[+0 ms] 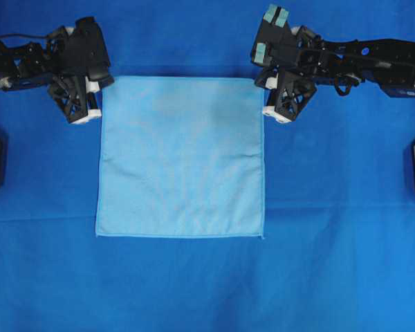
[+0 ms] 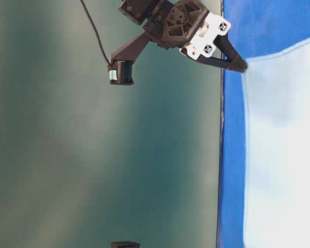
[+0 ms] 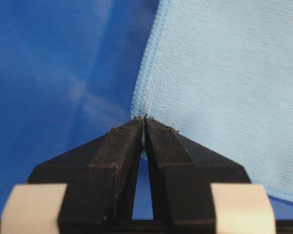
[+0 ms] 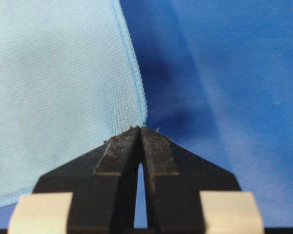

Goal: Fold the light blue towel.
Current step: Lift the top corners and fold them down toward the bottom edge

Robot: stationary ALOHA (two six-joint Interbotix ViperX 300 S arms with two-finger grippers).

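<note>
A: We read no writing. The light blue towel (image 1: 180, 156) lies on the worktop's tablecloth (image 1: 207, 283) with its far edge lifted.

B: We confirm: left gripper (image 3: 143, 118) fingers and right gripper (image 4: 140, 127) fingers each pinch a far corner.

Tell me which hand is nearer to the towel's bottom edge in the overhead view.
Neither is clearly nearer. The left hand is shut on the top left corner of the light blue towel, and the right hand is shut on the top right corner. Both sit at the far edge, about level.
</note>
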